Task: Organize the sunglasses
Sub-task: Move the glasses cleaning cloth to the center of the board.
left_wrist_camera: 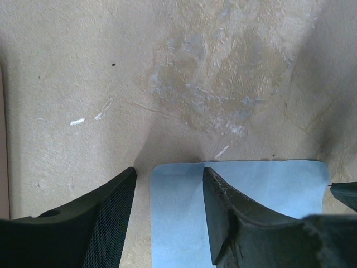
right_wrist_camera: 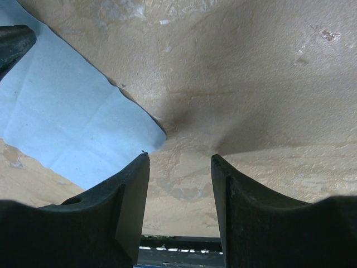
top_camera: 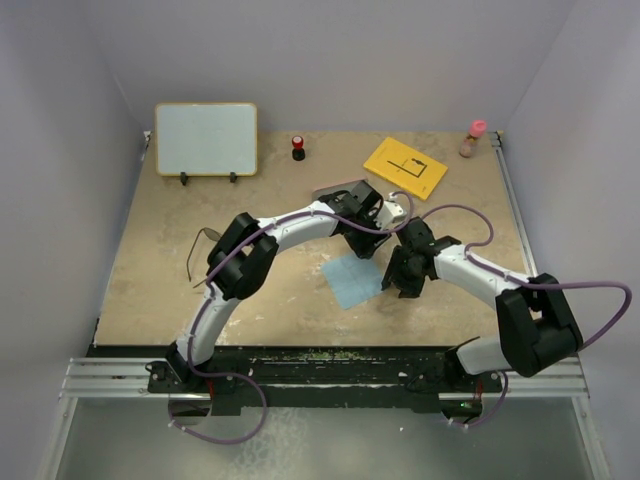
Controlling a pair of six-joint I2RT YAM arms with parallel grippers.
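On the table [top_camera: 150, 300], the cloth [top_camera: 352, 280] is straddled by the left claw [left_wrist_camera: 169, 181], whose jaws are held moderately apart with nothing gripped. The right claw [right_wrist_camera: 179, 167], likewise part-open and empty, is poised just off the cloth's corner. With the two claws so near each other, a collision is judged possible, and the cloth could be bunched or dragged if pinched unevenly. The case [top_camera: 330, 190] is seen just beyond the left claw; its contents cannot be told. The sunglasses [top_camera: 203, 250] are not in it: they are seen on the table well to the left of both claws.
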